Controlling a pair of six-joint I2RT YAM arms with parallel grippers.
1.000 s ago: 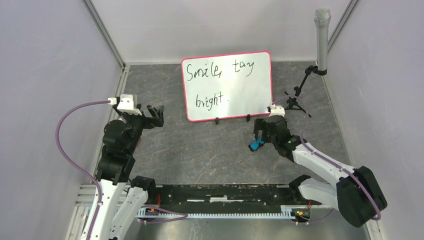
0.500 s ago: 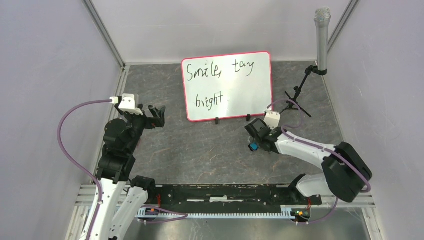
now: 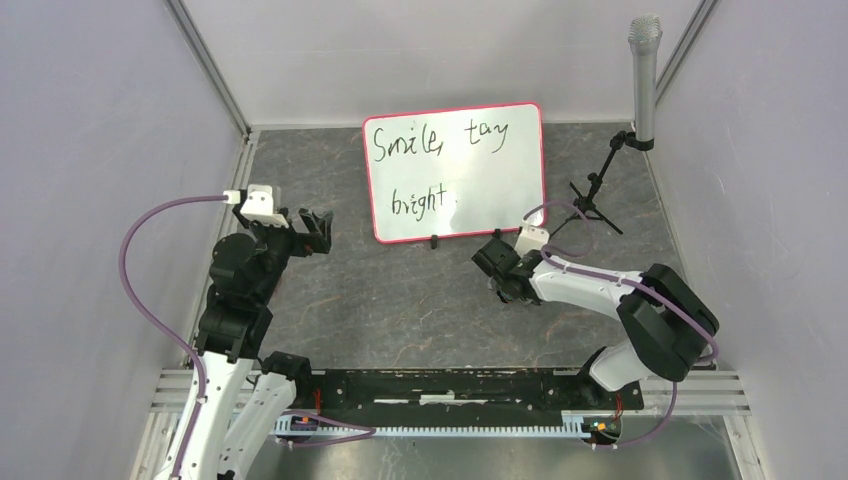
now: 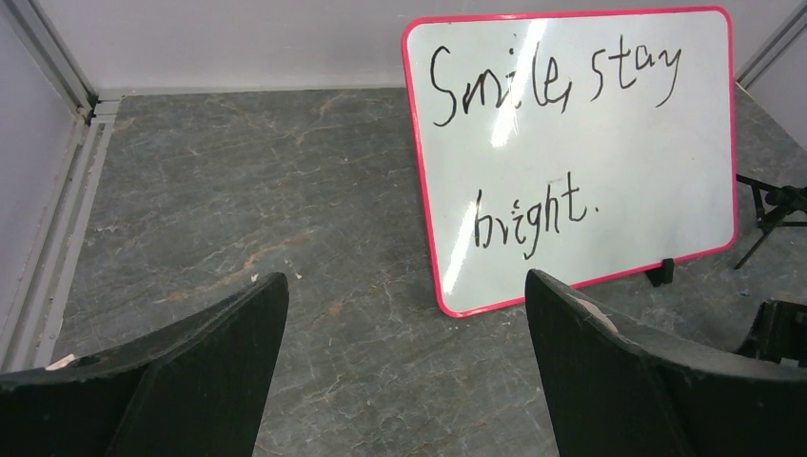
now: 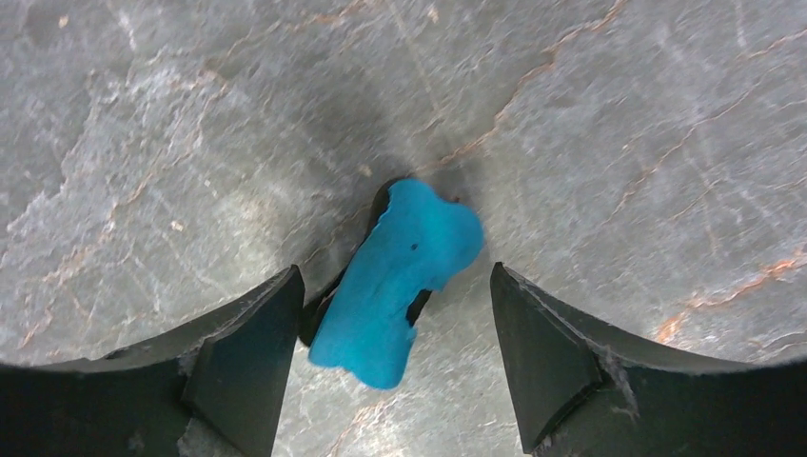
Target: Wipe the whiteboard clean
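The whiteboard (image 3: 455, 170) stands upright at the back of the table, with a pink-red frame and black handwriting "Smile, stay bright." It also shows in the left wrist view (image 4: 571, 143). My left gripper (image 3: 314, 229) is open and empty, left of the board and facing it (image 4: 404, 286). My right gripper (image 3: 497, 276) is low over the table in front of the board's right foot. It is open (image 5: 392, 271), with its fingers either side of a small blue-and-black eraser (image 5: 404, 257) lying on the table. The left finger is close to the eraser's black edge. The eraser is hidden in the top view.
A microphone (image 3: 645, 75) on a black tripod (image 3: 590, 205) stands right of the board; a tripod leg shows in the left wrist view (image 4: 771, 205). Grey walls enclose the marbled table (image 3: 400, 310). A black rail (image 3: 450, 385) runs along the near edge.
My right gripper has moved left and come down over the blue eraser, which now is covered in the top view. My left arm has barely shifted.
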